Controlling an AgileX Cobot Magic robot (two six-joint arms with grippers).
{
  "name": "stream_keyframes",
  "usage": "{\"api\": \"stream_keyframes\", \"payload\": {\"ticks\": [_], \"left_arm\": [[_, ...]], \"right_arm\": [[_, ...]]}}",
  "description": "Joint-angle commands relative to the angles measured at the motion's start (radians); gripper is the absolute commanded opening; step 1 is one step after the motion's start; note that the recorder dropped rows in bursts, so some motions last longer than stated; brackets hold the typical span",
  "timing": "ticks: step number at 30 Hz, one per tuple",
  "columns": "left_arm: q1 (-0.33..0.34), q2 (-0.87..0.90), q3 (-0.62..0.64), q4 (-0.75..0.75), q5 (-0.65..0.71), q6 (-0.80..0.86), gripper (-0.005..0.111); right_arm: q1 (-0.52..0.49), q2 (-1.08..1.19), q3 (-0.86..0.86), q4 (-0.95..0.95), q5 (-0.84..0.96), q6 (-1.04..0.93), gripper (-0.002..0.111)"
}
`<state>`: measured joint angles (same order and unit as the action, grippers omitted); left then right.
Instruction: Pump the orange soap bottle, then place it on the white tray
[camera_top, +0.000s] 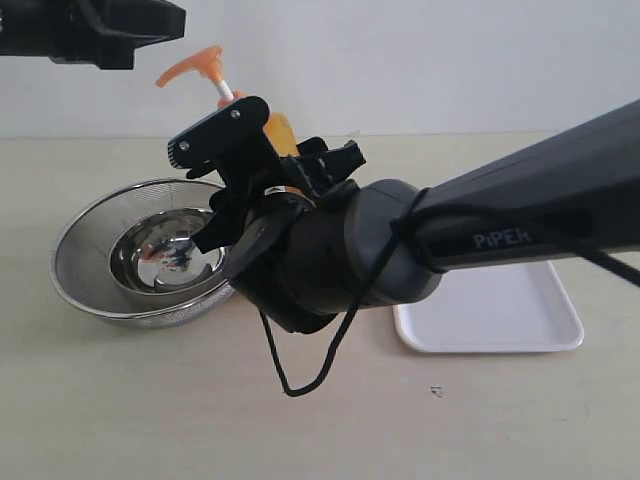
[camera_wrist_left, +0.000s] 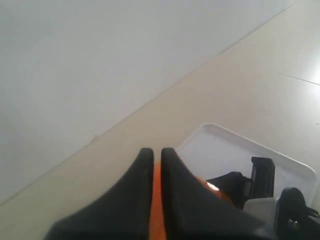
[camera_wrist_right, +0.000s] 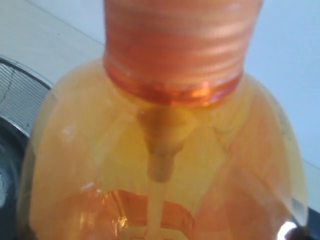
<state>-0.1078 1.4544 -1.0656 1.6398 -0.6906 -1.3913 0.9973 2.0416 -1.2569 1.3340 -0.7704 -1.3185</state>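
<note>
The orange soap bottle (camera_top: 279, 133) is held tilted over the right rim of the strainer, with my right gripper (camera_top: 272, 160) shut on its body. Its orange pump head (camera_top: 192, 66) on the white stem points to the upper left. The right wrist view is filled by the bottle's shoulder and collar (camera_wrist_right: 170, 125), and the fingers are hidden there. My left gripper (camera_top: 170, 22) hovers just above the pump head with a small gap. Its fingers (camera_wrist_left: 145, 165) stand almost together, and the pump's orange (camera_wrist_left: 157, 200) shows through the slit. The white tray (camera_top: 490, 310) lies on the table at right.
A round steel mesh strainer (camera_top: 90, 235) with a steel bowl inside sits at the left, below the bottle. The right arm's thick black body (camera_top: 400, 250) and a hanging cable (camera_top: 300, 385) cover the table's middle. The tray's rim (camera_wrist_left: 220, 131) also shows beyond and to the right of the left gripper's fingers.
</note>
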Motion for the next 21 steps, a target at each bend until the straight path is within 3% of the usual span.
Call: {"api": "stream_keyframes", "payload": {"ticks": [1,12,17,21], "left_arm": [[-0.002,0.002,-0.006,-0.033,-0.001,0.031,0.005],[-0.005,0.073,-0.081,-0.029,-0.057,-0.007,0.005],[-0.005,0.073,-0.081,0.105,-0.046,-0.087,0.005],[-0.005,0.073,-0.085,0.105,-0.068,-0.098,0.005]], "right_arm": [[-0.003,-0.007,-0.001,0.013,0.035,0.006,0.0],[-0.003,-0.007,-0.001,0.013,0.038,0.0,0.0],[-0.003,-0.007,-0.001,0.013,0.038,0.0,0.0],[-0.003,-0.007,-0.001,0.013,0.038,0.0,0.0]]}}
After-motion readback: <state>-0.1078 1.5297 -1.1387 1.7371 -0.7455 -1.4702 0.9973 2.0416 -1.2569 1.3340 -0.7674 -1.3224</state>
